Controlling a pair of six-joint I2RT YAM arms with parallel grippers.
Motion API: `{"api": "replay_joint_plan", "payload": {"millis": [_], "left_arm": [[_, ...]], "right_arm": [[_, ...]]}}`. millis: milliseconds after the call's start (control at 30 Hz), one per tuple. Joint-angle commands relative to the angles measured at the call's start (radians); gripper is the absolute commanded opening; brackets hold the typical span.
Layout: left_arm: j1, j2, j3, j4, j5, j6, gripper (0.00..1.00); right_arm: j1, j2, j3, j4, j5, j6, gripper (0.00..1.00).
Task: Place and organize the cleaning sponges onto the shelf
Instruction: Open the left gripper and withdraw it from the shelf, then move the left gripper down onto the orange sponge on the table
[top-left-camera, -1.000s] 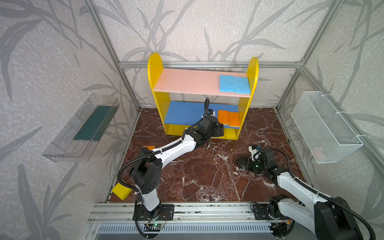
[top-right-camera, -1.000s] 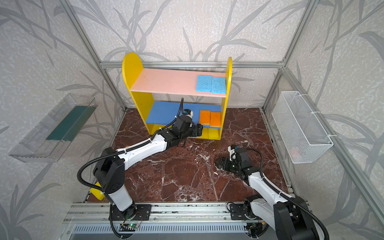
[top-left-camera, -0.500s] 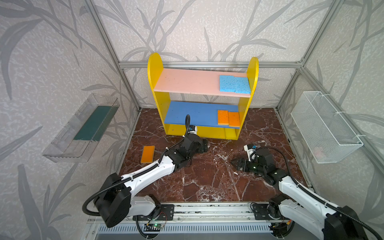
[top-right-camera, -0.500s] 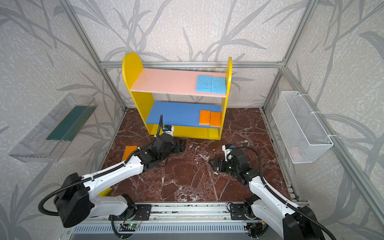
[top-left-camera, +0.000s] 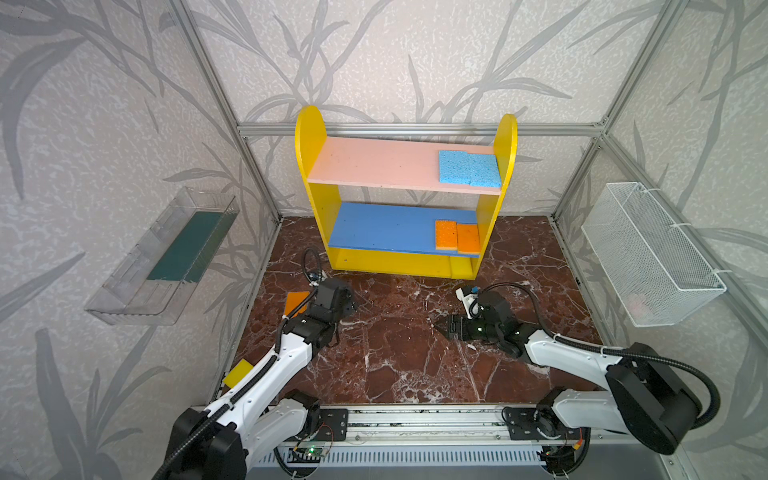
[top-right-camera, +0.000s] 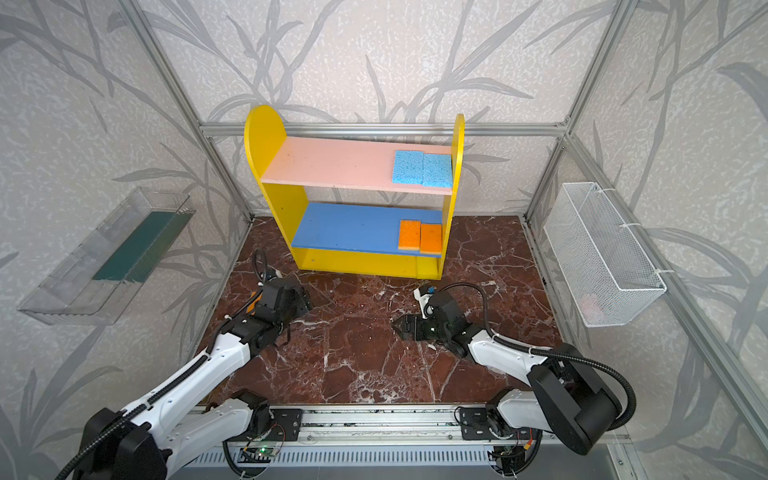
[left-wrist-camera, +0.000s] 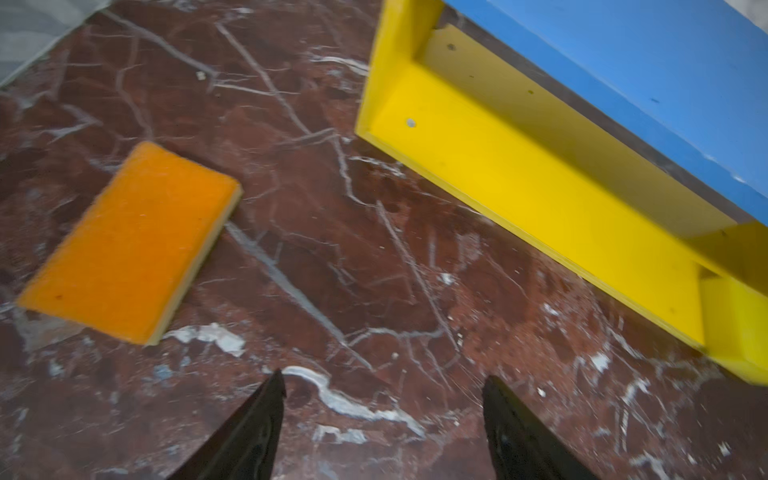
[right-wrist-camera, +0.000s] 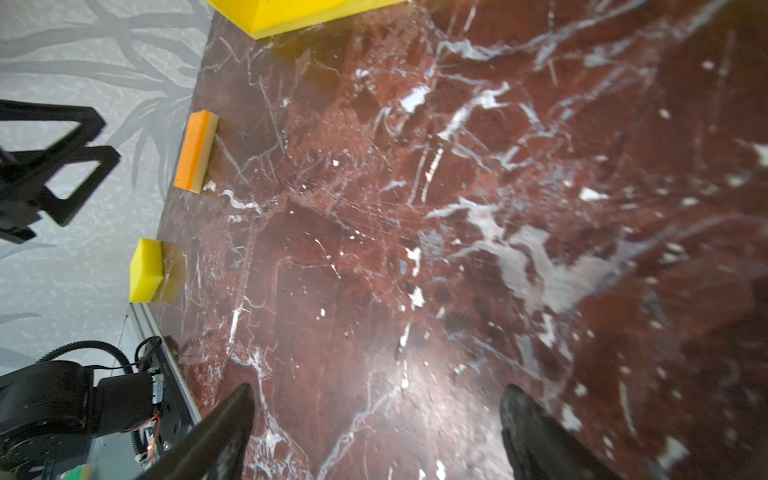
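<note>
The shelf (top-left-camera: 316, 166) (top-right-camera: 266, 166) stands at the back. Two light blue sponges (top-left-camera: 468, 167) (top-right-camera: 422, 168) lie on its pink board. Two orange sponges (top-left-camera: 457, 235) (top-right-camera: 419, 236) lie on the blue board. A yellow block (top-left-camera: 463, 266) (left-wrist-camera: 735, 324) sits on the base. Another orange sponge (top-left-camera: 296, 302) (left-wrist-camera: 133, 241) (right-wrist-camera: 195, 151) lies on the floor at the left. Beside it my left gripper (top-left-camera: 351, 306) (top-right-camera: 308, 302) (left-wrist-camera: 384, 384) hovers open and empty over bare floor. A yellow sponge (top-left-camera: 238, 372) (right-wrist-camera: 145, 270) sits by the front left wall. My right gripper (top-left-camera: 440, 326) (top-right-camera: 397, 325) (right-wrist-camera: 378, 392) is open, empty and low over the floor.
A clear plastic tray (top-left-camera: 166, 257) hangs on the left wall. A white wire basket (top-left-camera: 648, 253) hangs on the right wall. The arms' metal rail (top-left-camera: 415, 419) runs along the front edge of the marble floor (top-left-camera: 395, 365).
My left arm has pulled back from the shelf's blue board to the front left, beside the orange floor sponge. My right gripper has shifted a little to the left.
</note>
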Motion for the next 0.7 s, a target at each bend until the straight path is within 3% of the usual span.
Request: {"api": "replay_joint_plan", "payload": {"millis": [0, 300, 667], "left_arm": [[0.098, -0.002, -0.025, -0.017, 0.014, -0.046, 0.75], [0.409, 0.115, -0.036, 0.091, 0.109, -0.107, 0.79], [0.551, 0.293, 0.102, 0.087, 0.083, -0.069, 0.89]], "right_arm": [[0.015, 0.04, 0.028, 0.07, -0.041, 0.006, 0.91], [0.014, 0.177, 0.025, 0.154, -0.139, 0.061, 0.91], [-0.004, 0.23, 0.027, 0.178, -0.187, 0.09, 0.91]]}}
